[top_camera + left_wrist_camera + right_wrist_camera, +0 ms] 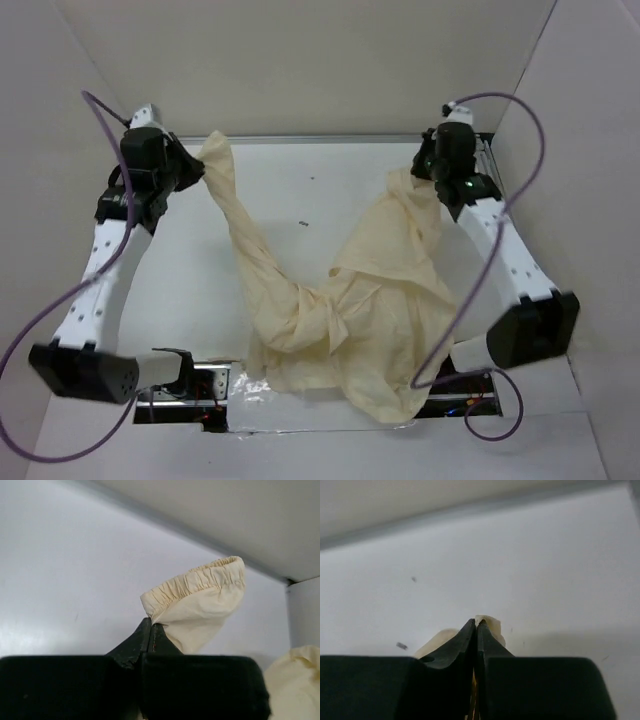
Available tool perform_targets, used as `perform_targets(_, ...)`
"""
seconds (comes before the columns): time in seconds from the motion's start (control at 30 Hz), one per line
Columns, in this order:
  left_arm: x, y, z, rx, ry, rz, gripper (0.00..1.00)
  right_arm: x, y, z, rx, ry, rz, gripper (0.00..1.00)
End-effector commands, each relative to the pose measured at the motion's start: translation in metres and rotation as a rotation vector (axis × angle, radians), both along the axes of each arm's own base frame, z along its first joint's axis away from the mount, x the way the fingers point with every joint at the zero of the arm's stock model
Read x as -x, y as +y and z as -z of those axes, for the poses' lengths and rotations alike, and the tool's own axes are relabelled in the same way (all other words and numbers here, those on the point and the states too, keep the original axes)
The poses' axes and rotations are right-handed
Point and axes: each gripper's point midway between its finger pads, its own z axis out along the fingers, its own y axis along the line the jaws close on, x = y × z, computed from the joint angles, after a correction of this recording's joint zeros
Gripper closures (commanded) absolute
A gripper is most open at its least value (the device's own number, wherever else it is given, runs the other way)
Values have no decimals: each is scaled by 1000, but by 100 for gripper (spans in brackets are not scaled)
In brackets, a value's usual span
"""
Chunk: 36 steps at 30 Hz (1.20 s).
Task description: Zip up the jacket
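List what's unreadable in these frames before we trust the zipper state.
- Zipper, top view: the jacket is bunched and folded on itself, so no teeth or slider show.
- Right wrist: the right gripper is shut on a cloth sliver, and the gripper itself hides which part.
- Left wrist: the left gripper pinches by the cuff, and its body hides the fabric below.

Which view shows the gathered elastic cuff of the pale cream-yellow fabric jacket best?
Left wrist: the gathered elastic cuff sits close and centred, its gathers clear, pinched by the left gripper. Top external shows it only as a bunched end of the jacket; right wrist shows just a fabric scrap in the right gripper, no cuff.
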Motion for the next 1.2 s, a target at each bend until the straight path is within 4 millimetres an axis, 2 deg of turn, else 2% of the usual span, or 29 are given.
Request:
perform_targets(0.0,-18,21,64,150,206,-9,94,-30,16,67,-59,160,-69,87)
perform_targets(0.03,-29,27,86,174,266,-11,90,-45,13,92,-38,223,-35,63)
perform_targets(0.07,-32,32,93,204,294,9,68,-56,9,88,-35,226,-19,40)
perform_targets(0.1,-34,32,98,212,312,23,55,-58,8,95,-24,261,-21,1)
perform_targets(0.13,-39,34,110,215,345,21,29,-65,9,107,-20,293,-18,0)
perform_targets(0.17,-41,35,113,209,351,24,1,-67,10,104,-26,290,-17,0)
perform_targets(0.27,-38,33,125,192,376,43,1,-52,13,111,-40,314,3,0)
perform_targets(0.3,-32,28,131,199,392,61,1,-43,19,115,-63,331,17,0)
perform_targets(0.33,-27,24,136,201,403,75,1,-29,19,110,-82,329,38,0)
perform_targets(0.37,-21,17,141,205,411,97,1,-14,15,132,-85,385,88,0)
perform_targets(0.4,-8,7,157,214,443,132,1,5,22,147,-134,451,117,0)
perform_targets(0.47,7,-10,178,229,485,171,1,50,24,184,-154,557,134,0)
perform_targets(0.5,23,-15,200,245,531,184,1,70,35,184,-176,556,105,0)
perform_targets(0.53,30,-29,206,249,539,221,1,96,37,220,-195,641,130,0)
perform_targets(0.57,40,-39,217,248,565,250,1,113,43,230,-196,672,107,0)
perform_targets(0.6,54,-42,234,256,605,256,1,129,50,233,-205,685,70,0)
perform_targets(0.63,61,-51,240,262,619,271,1,151,58,250,-194,740,54,0)
perform_targets(0.7,77,-56,261,271,668,277,1,182,55,262,-145,802,71,0)
perform_targets(0.73,79,-60,264,285,669,274,1,201,60,272,-142,849,86,0)
perform_targets(0.8,84,-61,275,291,704,264,1,232,57,287,-109,933,102,0)
perform_targets(0.9,87,-55,299,285,781,207,1,275,83,305,-101,1049,7,0)
perform_targets(1.03,86,-52,312,279,829,177,1,299,93,322,-45,1127,-26,0)
perform_targets(1.17,81,-50,327,281,858,166,1,309,99,346,47,1186,-57,1)
